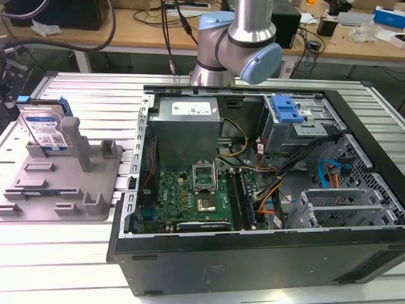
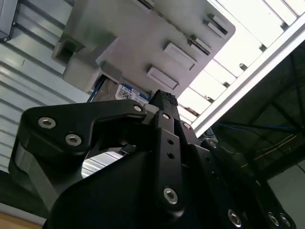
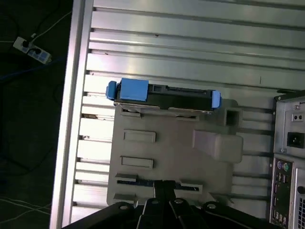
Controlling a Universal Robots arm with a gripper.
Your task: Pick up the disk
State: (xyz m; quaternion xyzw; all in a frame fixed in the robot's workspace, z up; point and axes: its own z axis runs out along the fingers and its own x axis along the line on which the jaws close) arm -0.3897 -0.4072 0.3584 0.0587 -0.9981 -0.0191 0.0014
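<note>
Where your disk point(image 1: 44, 130) stands: on edge in the fixture point(image 1: 63, 183).
Gripper point(image 3: 159, 187): over the fixture, clear of the disk.
Fingers point(image 3: 156, 191): pressed together, empty.

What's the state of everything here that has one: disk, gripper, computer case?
Silver-grey rectangular hard disk with blue rails: standing on edge in the grey plastic fixture, not held.
Black gripper: shut, empty, apart from the disk.
Black computer case: lying on its side, panel off.
</note>
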